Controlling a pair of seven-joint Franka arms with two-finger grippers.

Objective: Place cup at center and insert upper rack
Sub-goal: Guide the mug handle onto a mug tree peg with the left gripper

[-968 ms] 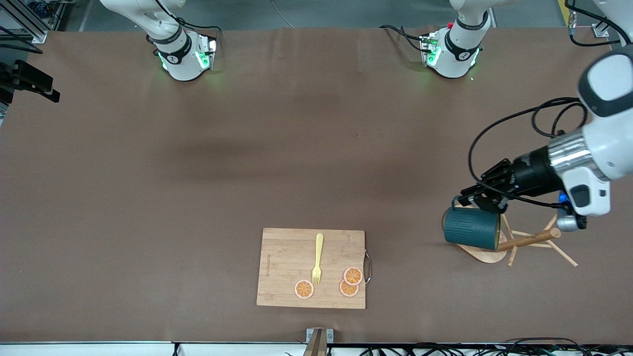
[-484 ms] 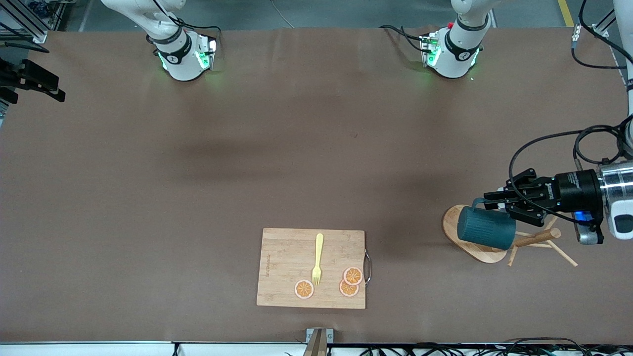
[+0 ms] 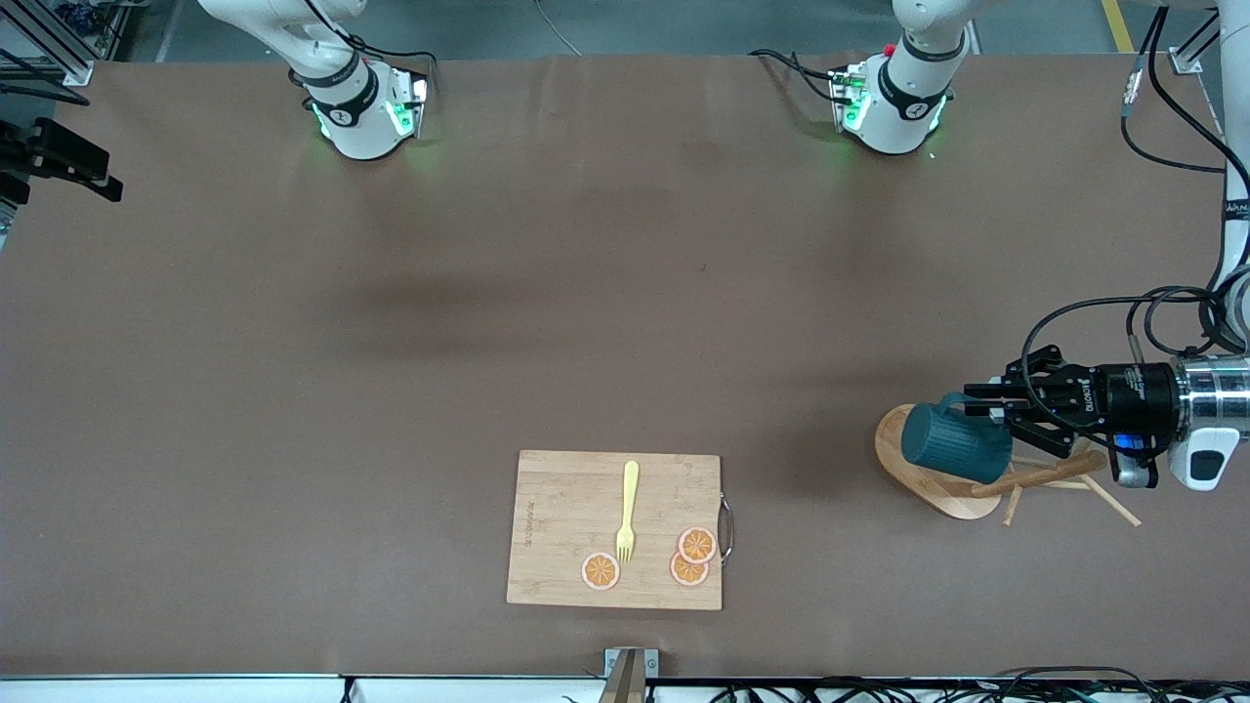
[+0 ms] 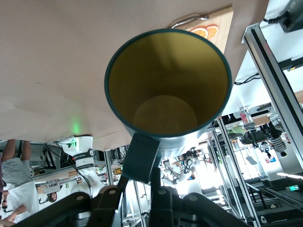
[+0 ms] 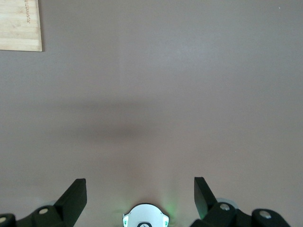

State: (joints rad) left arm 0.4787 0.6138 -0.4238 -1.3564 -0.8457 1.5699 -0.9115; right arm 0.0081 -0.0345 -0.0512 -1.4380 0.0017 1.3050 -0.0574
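- Table: cutting board at the edge nearest the front camera, carrying a fork and orange slices.
- Upper rack stands upright at the left arm's end.
- Cup is held sideways over the rack's base; only the left wrist view shows its yellow inside.
- Left pincer is clamped on the cup's handle.
- Right pincer: fingers apart over bare table, seen in the right wrist view and at the front view's left edge.

We are seeing the cup covering part of the upper rack just below the left gripper. The front view's edge is cutting off the left arm, and the right gripper is showing there at the left.
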